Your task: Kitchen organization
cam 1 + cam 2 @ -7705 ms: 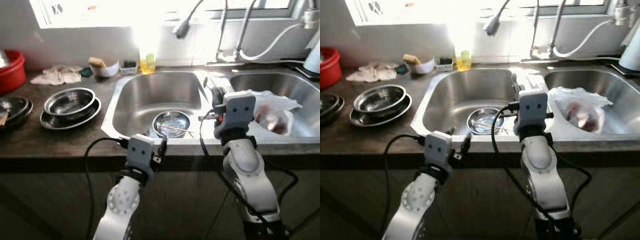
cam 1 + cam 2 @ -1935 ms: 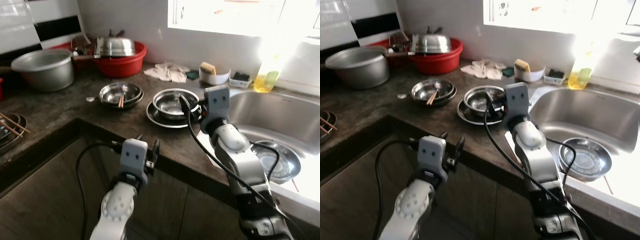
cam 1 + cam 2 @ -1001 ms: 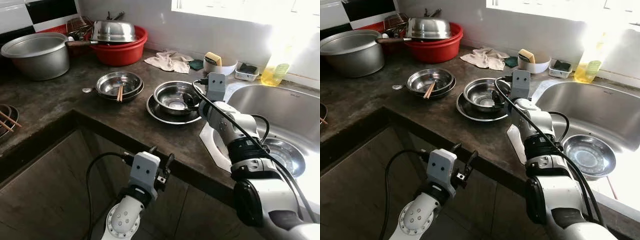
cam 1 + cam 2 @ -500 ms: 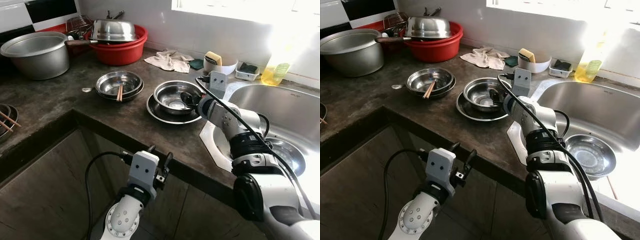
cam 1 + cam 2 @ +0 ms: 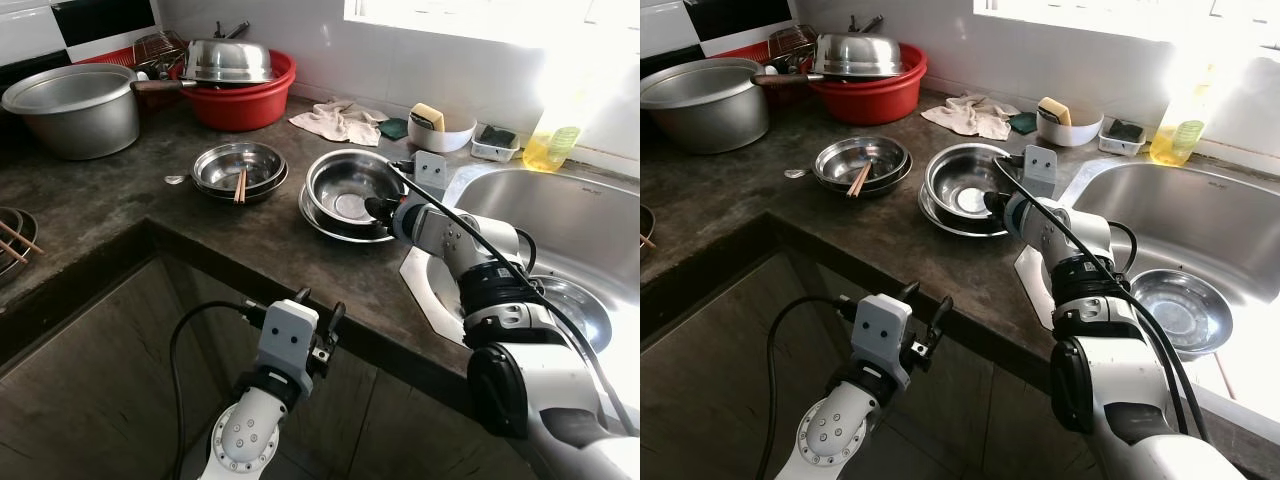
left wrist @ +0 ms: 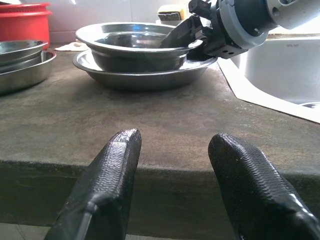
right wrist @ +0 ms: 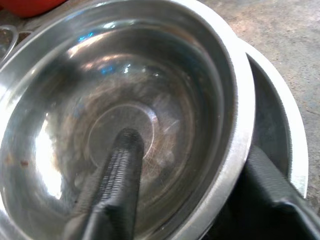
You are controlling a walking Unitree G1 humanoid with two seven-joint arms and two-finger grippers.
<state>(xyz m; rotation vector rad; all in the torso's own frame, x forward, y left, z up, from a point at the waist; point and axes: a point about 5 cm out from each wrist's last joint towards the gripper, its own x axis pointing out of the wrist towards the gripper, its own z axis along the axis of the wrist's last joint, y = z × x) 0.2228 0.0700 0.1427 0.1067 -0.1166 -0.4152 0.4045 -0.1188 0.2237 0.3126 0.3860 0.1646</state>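
The steel bowl (image 5: 350,187) has been tipped up since half a second ago: then it sat level in the wider steel dish (image 5: 330,222) under it, and now its rim nearer the sink (image 5: 585,215) dips low while the far rim is raised. The right gripper (image 5: 378,208) is closed across that lower rim, one finger (image 7: 117,175) inside the bowl and the other finger (image 7: 267,185) outside, between bowl and dish. The grasp is therefore judged to be made and the lift begun, probably toward the sink, where another steel bowl (image 5: 575,310) already lies. Just left of the sink, bowl and dish stand on the dark counter (image 5: 120,215). The left gripper (image 6: 170,165) is held at the counter edge, fingers spread apart, with nothing between them.
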